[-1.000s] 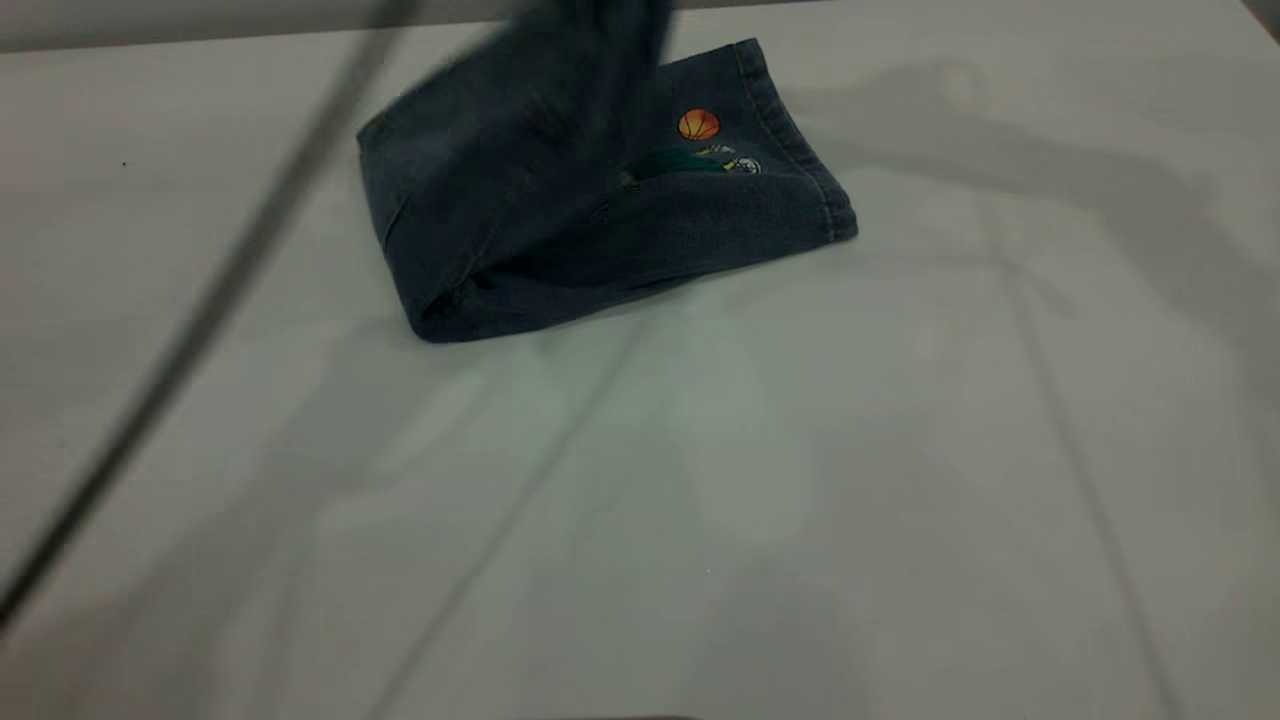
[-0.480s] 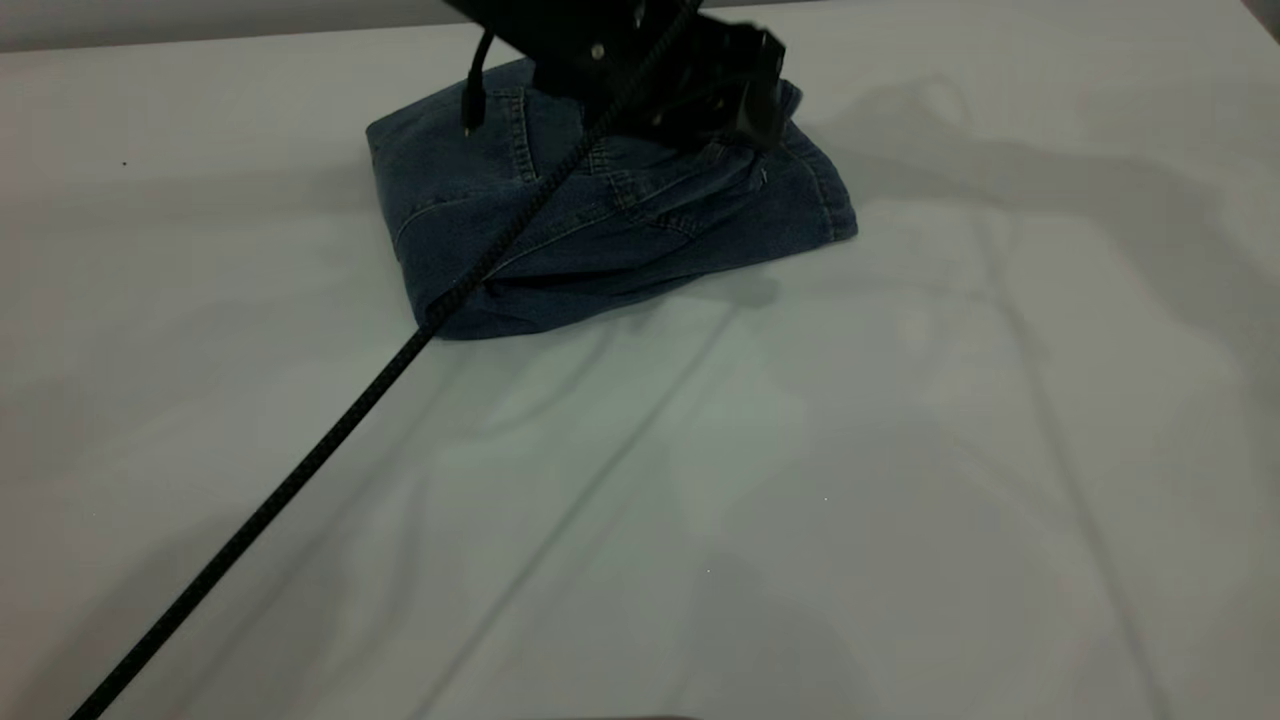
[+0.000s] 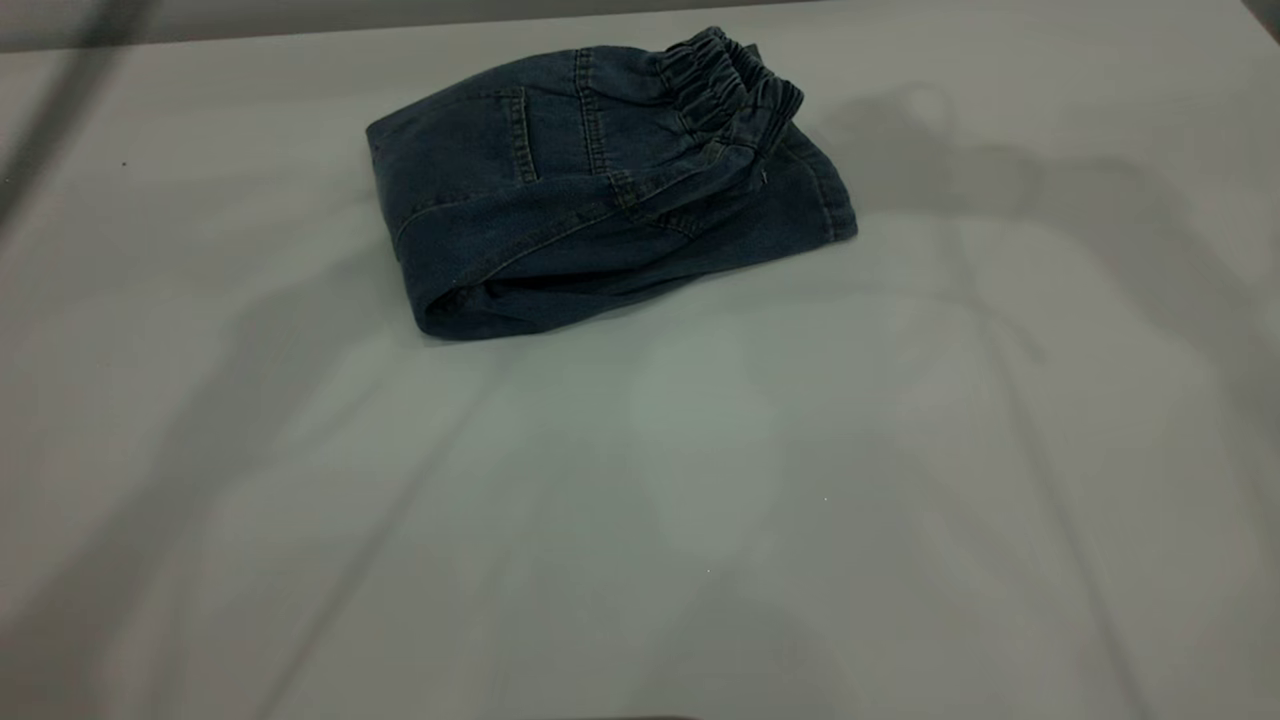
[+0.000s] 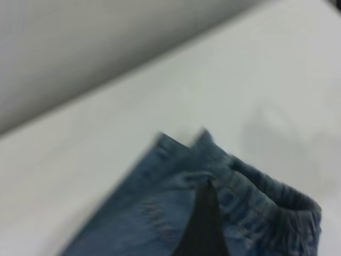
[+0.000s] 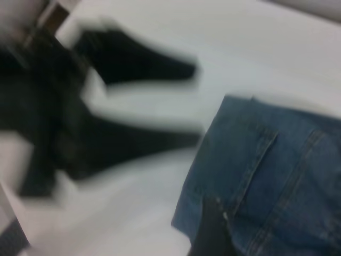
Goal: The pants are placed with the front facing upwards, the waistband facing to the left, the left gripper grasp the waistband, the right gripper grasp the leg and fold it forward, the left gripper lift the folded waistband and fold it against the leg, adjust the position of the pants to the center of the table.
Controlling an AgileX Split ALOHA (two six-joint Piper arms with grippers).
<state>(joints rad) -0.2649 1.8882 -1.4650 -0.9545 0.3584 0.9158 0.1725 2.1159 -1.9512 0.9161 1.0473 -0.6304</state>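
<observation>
The pants (image 3: 600, 210) lie folded in a compact blue denim bundle at the back of the table (image 3: 640, 500). The ruffled waistband (image 3: 725, 85) rests on top at the bundle's right end, over the leg layers. No gripper shows in the exterior view. In the right wrist view my left gripper (image 5: 197, 104) is a blurred black shape beside the pants (image 5: 277, 176), open, apart from the cloth, holding nothing. Its dark fingertip (image 4: 205, 224) also shows above the waistband (image 4: 277, 208) in the left wrist view. A dark part of my right gripper (image 5: 213, 234) hovers over the pants' edge.
A blurred dark streak of cable (image 3: 60, 100) crosses the far left corner in the exterior view. Bare table stretches in front of the pants and to both sides. The table's back edge (image 3: 300, 30) runs just behind the bundle.
The left gripper, which was over the waistband half a second ago, has let go and left the exterior view to the left. The waistband now lies folded on the legs.
</observation>
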